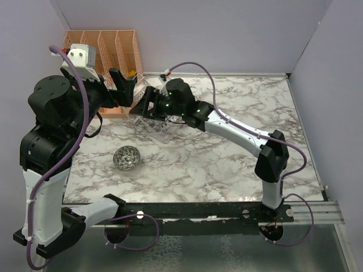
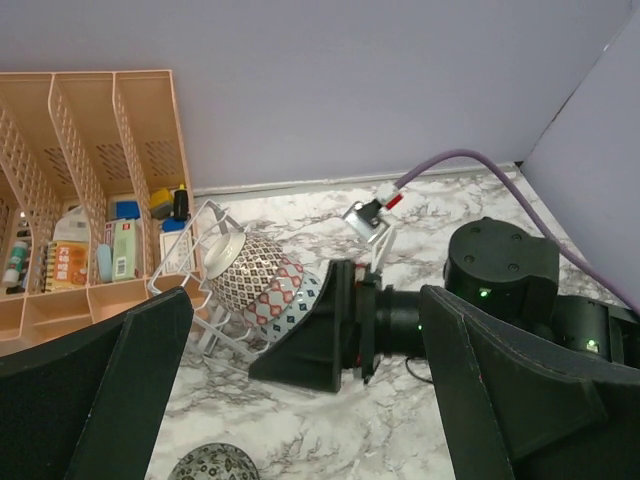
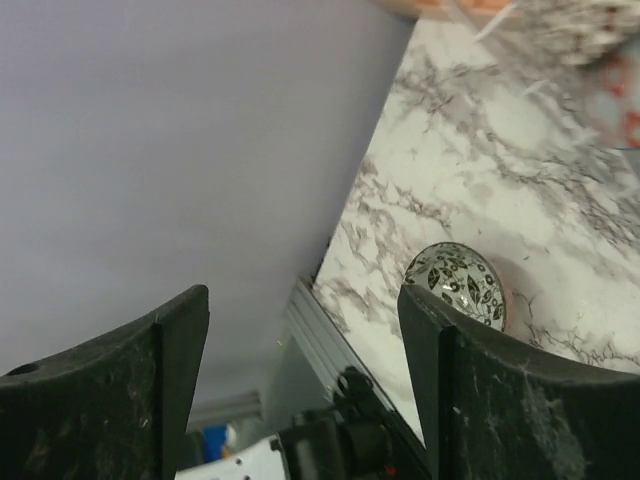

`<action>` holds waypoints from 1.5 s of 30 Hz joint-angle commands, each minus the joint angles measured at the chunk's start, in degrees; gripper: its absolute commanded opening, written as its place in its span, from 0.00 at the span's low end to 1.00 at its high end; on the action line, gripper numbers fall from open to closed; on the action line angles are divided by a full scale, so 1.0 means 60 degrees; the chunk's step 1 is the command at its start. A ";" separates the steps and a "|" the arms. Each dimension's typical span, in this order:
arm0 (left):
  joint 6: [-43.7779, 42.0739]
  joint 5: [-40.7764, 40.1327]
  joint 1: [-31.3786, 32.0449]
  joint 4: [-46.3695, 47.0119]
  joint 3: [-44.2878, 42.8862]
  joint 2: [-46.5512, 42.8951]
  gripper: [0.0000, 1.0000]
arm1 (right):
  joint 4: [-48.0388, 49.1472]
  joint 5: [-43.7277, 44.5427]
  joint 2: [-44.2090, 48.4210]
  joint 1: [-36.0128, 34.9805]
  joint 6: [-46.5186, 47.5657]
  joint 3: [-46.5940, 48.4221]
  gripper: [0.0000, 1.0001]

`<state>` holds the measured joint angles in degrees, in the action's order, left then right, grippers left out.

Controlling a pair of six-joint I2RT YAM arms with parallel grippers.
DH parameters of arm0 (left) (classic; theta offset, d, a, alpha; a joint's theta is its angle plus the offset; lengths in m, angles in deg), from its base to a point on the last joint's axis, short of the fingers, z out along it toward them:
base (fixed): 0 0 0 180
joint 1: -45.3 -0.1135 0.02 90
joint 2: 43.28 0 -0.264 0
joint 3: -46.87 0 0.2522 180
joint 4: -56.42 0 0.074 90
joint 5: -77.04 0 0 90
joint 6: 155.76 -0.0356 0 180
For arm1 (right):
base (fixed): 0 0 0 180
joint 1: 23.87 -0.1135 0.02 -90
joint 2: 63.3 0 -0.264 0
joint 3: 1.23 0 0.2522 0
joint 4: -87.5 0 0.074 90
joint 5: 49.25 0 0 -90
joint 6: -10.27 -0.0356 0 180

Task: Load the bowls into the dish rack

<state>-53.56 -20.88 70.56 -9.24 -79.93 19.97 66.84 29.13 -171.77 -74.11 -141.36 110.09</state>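
The marble-patterned table (image 1: 227,164) carries three items. The grey-black bowl (image 1: 126,157) rests alone, on the arm-base side of the right gripper (image 1: 142,105). The clear dish rack (image 1: 161,129) sits just beneath that gripper. The orange desk organiser (image 1: 108,45) stands behind the left gripper (image 1: 126,85), at the back wall.

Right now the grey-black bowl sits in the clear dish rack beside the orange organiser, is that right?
No. The grey-black bowl lies on the marble table, outside the clear dish rack beside the orange organiser. The top external view shows it.
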 commanded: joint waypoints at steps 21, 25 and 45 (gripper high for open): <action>0.0242 -0.1130 0.0019 0.0905 0.0362 -0.0582 0.99 | -0.4371 -0.0960 -0.4294 -0.3213 1.0255 0.4271 0.80; 0.0316 -0.1096 0.0017 0.1001 0.0692 -0.0640 0.99 | -0.3777 -0.0753 -0.4248 -0.3255 1.0769 0.3717 0.78; 0.0257 -0.1367 0.0014 0.1179 0.1394 -0.0913 0.99 | -0.3116 0.0383 -0.5175 -0.3434 1.1121 0.3677 0.45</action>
<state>-51.55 -27.20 70.56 -3.69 -71.86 15.09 45.16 27.06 -201.34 -94.11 -75.46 132.23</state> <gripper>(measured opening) 0.992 0.487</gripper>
